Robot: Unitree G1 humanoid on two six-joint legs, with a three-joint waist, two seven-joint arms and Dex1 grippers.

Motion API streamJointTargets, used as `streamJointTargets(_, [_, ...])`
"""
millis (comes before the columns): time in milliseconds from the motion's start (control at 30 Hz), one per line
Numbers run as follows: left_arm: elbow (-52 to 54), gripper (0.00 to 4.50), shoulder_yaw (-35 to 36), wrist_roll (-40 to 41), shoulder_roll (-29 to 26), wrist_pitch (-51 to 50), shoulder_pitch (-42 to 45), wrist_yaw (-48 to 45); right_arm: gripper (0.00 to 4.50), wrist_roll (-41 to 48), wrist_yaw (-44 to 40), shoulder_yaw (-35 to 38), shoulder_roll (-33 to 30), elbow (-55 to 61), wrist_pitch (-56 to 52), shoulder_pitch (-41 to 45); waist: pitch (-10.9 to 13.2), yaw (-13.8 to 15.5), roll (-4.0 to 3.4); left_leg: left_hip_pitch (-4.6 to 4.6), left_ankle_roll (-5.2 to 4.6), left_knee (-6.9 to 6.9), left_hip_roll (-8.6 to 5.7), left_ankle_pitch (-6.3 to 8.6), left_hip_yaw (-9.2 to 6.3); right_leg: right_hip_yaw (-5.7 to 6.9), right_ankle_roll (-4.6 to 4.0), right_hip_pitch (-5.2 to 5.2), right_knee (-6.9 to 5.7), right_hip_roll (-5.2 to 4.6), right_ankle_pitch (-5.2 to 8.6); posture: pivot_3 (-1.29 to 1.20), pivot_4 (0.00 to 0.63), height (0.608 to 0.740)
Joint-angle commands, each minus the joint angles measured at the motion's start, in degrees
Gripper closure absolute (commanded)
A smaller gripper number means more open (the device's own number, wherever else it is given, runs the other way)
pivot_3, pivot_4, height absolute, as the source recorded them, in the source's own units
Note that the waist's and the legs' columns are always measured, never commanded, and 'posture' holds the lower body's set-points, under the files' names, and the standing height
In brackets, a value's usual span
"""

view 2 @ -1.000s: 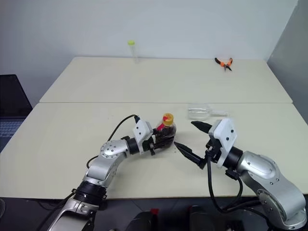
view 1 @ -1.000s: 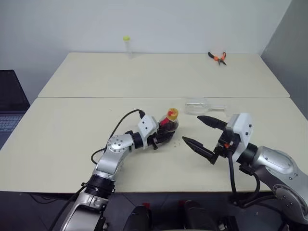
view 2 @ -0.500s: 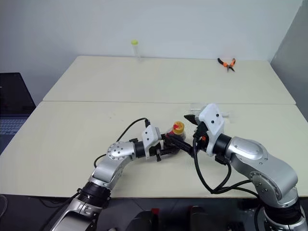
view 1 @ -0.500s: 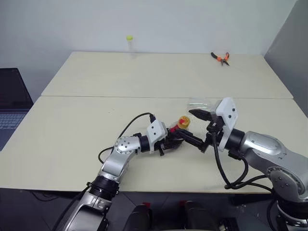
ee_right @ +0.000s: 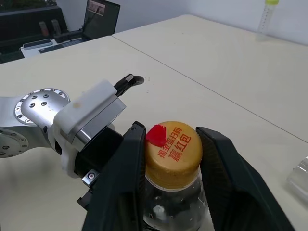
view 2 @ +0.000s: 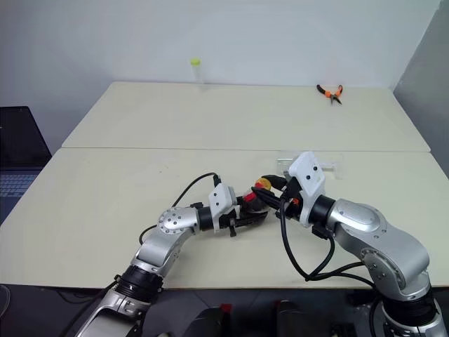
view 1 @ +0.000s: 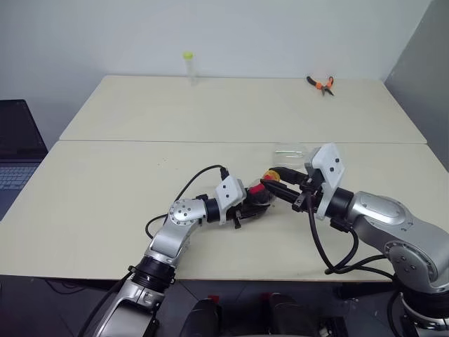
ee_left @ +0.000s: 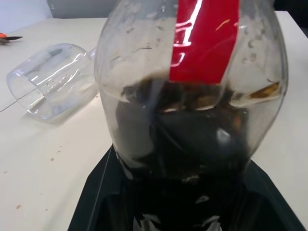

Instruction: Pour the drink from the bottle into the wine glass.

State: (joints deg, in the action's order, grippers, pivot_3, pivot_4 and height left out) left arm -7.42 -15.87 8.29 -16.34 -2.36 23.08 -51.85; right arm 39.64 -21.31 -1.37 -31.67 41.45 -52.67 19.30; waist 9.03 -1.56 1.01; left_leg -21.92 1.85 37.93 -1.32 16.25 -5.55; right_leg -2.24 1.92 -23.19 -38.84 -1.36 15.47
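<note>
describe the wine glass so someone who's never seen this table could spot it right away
Start at the near beige table, where the two arms meet around the dark-filled bottle. Just behind them, toward the seam between the tables, the wine glass lies on its side. It is clear and empty, unlike the upright yellow-topped tube at the far edge.

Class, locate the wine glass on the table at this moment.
The wine glass lies on its side on the near table, just beyond the right gripper and the bottle, right of centre in the head views.

Both grippers (view 1: pixel 254 204) (view 1: pixel 278 184) grasp the bottle (view 1: pixel 261 196).
</note>
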Motion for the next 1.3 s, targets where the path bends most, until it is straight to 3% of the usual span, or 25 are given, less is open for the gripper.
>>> streamJointTargets(33, [2.5,3.05,-0.2,0.3,0.4,0.8,0.0,0.0,3.24,0.2,-0.7,1.1,0.1,0.6,1.4,1.6,0.0,0.0,0.0,0.0,0.0,0.0,0.0,0.0,0.0,0.0,0.0,0.0,0.0,0.0,0.0,0.0,0.15,0.74])
streamJointTargets(100, [3.5,3.23,-0.3,0.9,0.3,-0.1,-0.3,-0.7,3.24,0.1,-3.4,1.3,-1.1,-0.7,2.5,2.3,0.0,0.0,0.0,0.0,0.0,0.0,0.0,0.0,0.01,0.0,0.0,0.0,0.0,0.0,0.0,0.0,0.15,0.74])
streamJointTargets(200, [5.8,3.44,-0.7,2.8,-0.3,-2.7,-0.8,-2.9,3.24,-0.8,-14.1,1.2,-6.1,-6.9,6.8,5.0,0.0,0.0,-0.02,0.0,0.0,0.01,-0.01,0.0,0.02,-0.01,0.0,0.0,0.01,0.0,0.0,0.0,0.15,0.74])
streamJointTargets(400, [10.0,3.61,-1.5,6.4,-1.4,-8.6,-0.5,-6.7,3.24,-8.9,-42.3,-8.1,-17.1,-27.9,19.9,16.8,0.1,-0.2,-0.08,0.04,-0.02,-0.01,0.02,0.01,0.08,-0.01,0.0,0.01,0.02,0.06,0.0,0.0,0.15,0.74])
streamJointTargets(500, [12.0,3.64,-1.6,8.4,-1.3,-12.0,-0.3,-7.4,3.24,-15.0,-50.6,-13.5,-17.9,-36.7,28.1,23.0,0.1,-0.4,-0.1,0.06,-0.02,-0.01,0.04,0.01,0.11,-0.03,0.0,-0.01,0.01,0.07,0.0,0.0,0.15,0.74])
streamJointTargets(633, [13.0,3.71,-1.7,8.7,-1.4,-13.5,-0.2,-7.5,3.24,-16.8,-55.6,-15.5,-17.3,-40.9,30.3,27.2,0.1,-0.2,-0.1,0.03,-0.02,-0.01,0.05,0.01,0.04,0.0,0.0,-0.02,0.02,0.04,0.0,0.0,0.15,0.74])
streamJointTargets(667, [12.8,3.72,-1.5,8.6,-1.2,-13.5,-0.1,-7.1,3.24,-15.8,-55.2,-14.7,-17.0,-40.5,29.0,27.4,0.2,-0.1,-0.1,0.02,-0.01,0.0,0.04,0.0,0.04,0.0,0.0,-0.02,0.02,0.02,0.0,0.0,0.15,0.74])
streamJointTargets(900, [11.2,3.73,-0.4,8.0,-0.6,-13.1,0.3,-4.9,0.9,-4.1,-43.7,-2.8,-15.3,-25.4,14.2,18.4,0.2,0.4,-0.1,-0.13,0.01,0.02,0.0,-0.01,-0.13,0.0,-0.01,-0.03,0.1,-0.33,-0.01,0.0,0.15,0.74])
streamJointTargets(1033, [9.8,3.73,0.2,7.0,-1.0,-11.6,0.5,-3.8,0.85,3.1,-31.1,6.9,-12.7,-13.0,5.7,9.4,0.2,0.7,-0.1,-0.16,0.01,0.03,-0.04,-0.01,-0.13,0.0,-0.01,-0.05,0.1,-0.36,-0.01,0.0,0.15,0.74])
streamJointTargets(1133, [7.3,3.73,1.0,5.5,-1.2,-9.4,1.0,-1.9,0.85,5.6,-16.5,12.1,-6.2,-1.0,2.2,-0.6,0.1,1.0,-0.08,-0.14,0.0,0.01,0.0,0.0,-0.25,0.01,-0.01,0.01,0.1,-0.34,0.0,0.0,0.15,0.74])
streamJointTargets(1233, [5.6,3.73,1.5,5.0,-1.3,-8.5,1.4,-1.3,0.85,2.9,-2.4,8.4,2.7,7.2,0.5,-6.2,0.1,0.7,-0.11,-0.09,0.01,0.0,0.0,-0.01,-0.13,-0.02,0.0,-0.05,-0.02,-0.31,0.0,0.0,0.15,0.74])
streamJointTargets(1300, [4.9,3.73,1.5,4.9,-1.3,-8.0,1.6,-1.4,0.85,0.0,2.4,5.4,5.5,9.3,0.4,-7.7,0.1,0.5,-0.12,-0.06,0.01,0.0,0.0,-0.01,-0.1,0.0,0.0,-0.06,-0.04,-0.27,0.0,0.0,0.15,0.74])
